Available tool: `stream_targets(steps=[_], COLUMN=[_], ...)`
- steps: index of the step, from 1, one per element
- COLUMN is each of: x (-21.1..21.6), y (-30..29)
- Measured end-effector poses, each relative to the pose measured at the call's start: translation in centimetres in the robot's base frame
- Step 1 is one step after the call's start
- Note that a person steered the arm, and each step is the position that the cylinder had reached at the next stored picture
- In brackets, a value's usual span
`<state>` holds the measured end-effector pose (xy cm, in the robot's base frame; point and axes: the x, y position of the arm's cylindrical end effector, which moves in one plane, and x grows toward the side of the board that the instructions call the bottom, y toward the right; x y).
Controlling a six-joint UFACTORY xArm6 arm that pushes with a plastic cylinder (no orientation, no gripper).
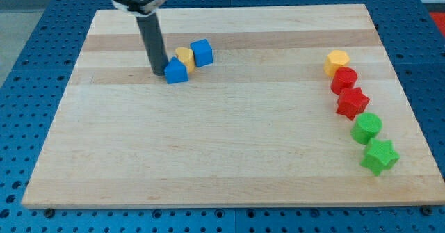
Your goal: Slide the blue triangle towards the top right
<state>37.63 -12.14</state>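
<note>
The blue triangle lies on the wooden board at the view's upper left. My tip stands right at its left side, touching or nearly touching it. A yellow block, shape unclear, sits just above and to the right of the triangle, against it. A blue cube sits to the right of the yellow block, touching it.
At the view's right a line of blocks runs downward: a yellow hexagon, a red round block, a red star, a green round block and a green star. The board's top edge is near the blue cube.
</note>
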Motion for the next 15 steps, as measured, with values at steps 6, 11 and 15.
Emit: stream_targets(steps=[6, 11, 15], x=[4.8, -0.6, -5.9], y=[7.4, 11.4, 14.8])
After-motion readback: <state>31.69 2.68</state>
